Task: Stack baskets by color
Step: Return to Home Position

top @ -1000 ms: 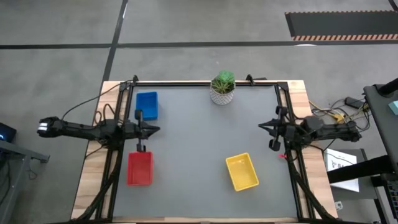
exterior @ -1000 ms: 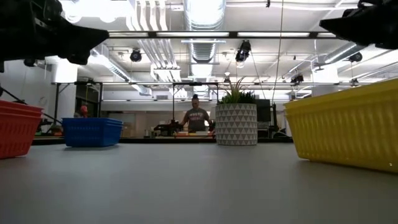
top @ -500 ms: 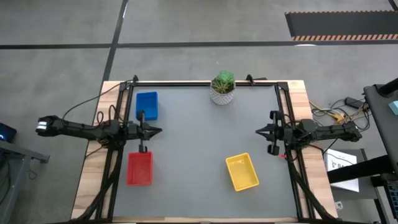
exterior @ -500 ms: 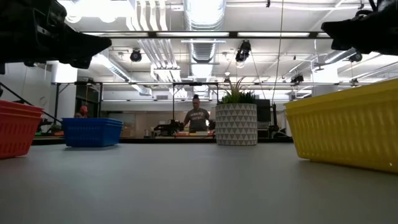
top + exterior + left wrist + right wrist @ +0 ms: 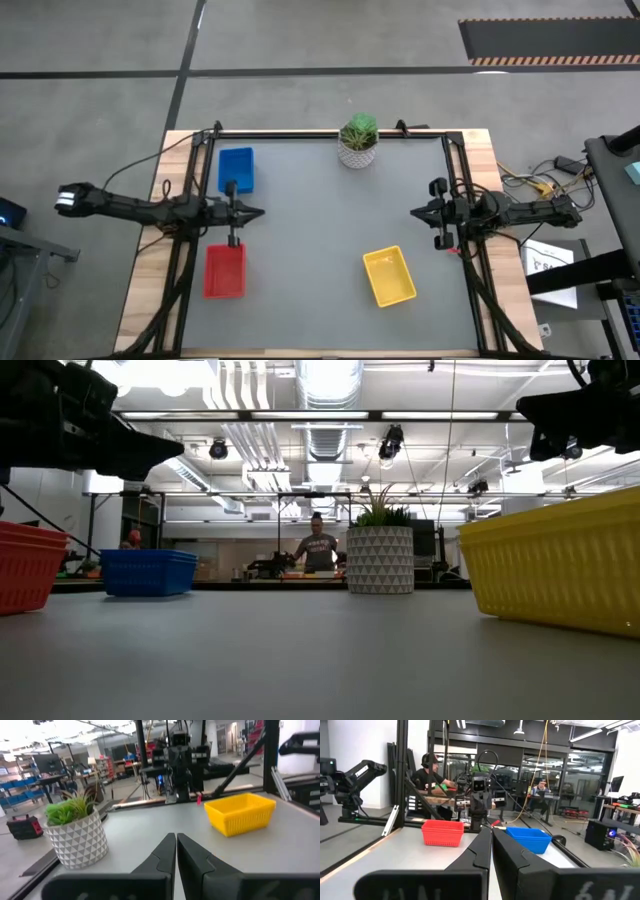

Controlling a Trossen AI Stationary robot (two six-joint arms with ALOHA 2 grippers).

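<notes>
The left gripper hangs over the left side of the table, well left of the plant pot, with its jaws pressed together on nothing. Over the last second it has sunk a little and crept a touch toward the middle while the arm behind it levelled out. The red baskets sit as one pile far left of the pot, toward the front edge. The blue baskets make one pile left of the pot, near the back edge. Neither pile has stirred. The yellow baskets lie in front of the pot and slightly to its right — also unmoved. The right gripper, right of the pot at the table's edge, is likewise closed and empty, and has shifted slightly and settled. Each colour shows as a single pile — the layers can't be counted from above — so the sorting looks finished and both arms seem to be parking.
</notes>
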